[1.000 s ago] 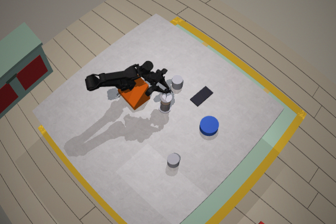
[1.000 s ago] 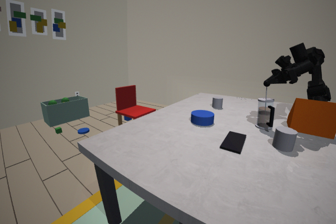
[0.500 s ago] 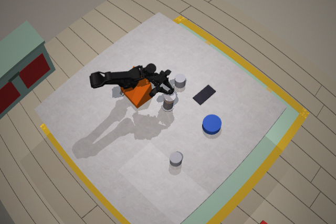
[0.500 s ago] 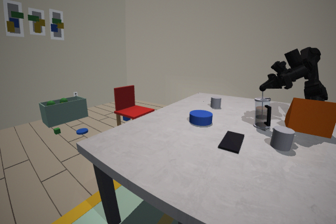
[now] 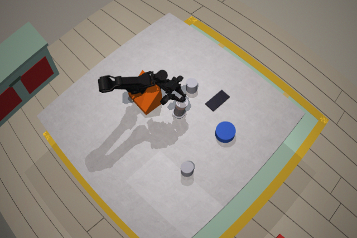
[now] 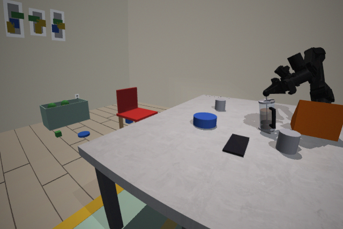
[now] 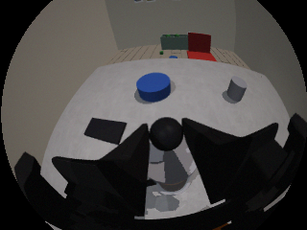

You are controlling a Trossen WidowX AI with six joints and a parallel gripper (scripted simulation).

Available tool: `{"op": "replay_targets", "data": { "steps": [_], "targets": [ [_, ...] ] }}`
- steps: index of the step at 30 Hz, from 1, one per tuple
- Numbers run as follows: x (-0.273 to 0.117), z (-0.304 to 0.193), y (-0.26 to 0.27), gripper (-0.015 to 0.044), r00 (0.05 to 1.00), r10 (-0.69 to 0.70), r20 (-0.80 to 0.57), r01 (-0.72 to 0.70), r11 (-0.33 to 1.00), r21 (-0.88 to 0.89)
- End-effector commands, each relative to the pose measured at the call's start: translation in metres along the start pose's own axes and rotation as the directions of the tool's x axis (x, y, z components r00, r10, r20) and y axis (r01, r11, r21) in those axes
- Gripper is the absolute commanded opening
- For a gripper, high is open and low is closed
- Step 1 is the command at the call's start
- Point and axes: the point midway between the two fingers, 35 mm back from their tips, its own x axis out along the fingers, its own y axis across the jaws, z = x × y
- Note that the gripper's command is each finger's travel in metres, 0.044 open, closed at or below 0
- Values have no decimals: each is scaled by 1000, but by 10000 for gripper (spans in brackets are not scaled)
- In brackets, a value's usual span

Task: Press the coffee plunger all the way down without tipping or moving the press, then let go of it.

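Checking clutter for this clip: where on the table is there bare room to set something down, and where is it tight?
Roomiest: the table stretch between the black slab and the near edge. Also bare: between the blue disc and the far grey cylinder. Crowded: around the coffee press, hemmed by orange block, near grey cylinder and the claw shut on the plunger knob.

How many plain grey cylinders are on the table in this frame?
2. One grey cylinder stands close beside the coffee press, next to the orange box. The other grey cylinder stands alone toward the far table edge, beyond the blue disc. None seems hidden.
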Motion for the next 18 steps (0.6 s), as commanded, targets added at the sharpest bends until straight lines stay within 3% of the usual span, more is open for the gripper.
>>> {"op": "replay_targets", "data": {
  "steps": [1,18],
  "targets": [
    [4,-10,0,123,1000,-5,-31,4,1000,-29],
    [6,-8,1,123,1000,-6,-31,5,1000,-28]
  ]
}}
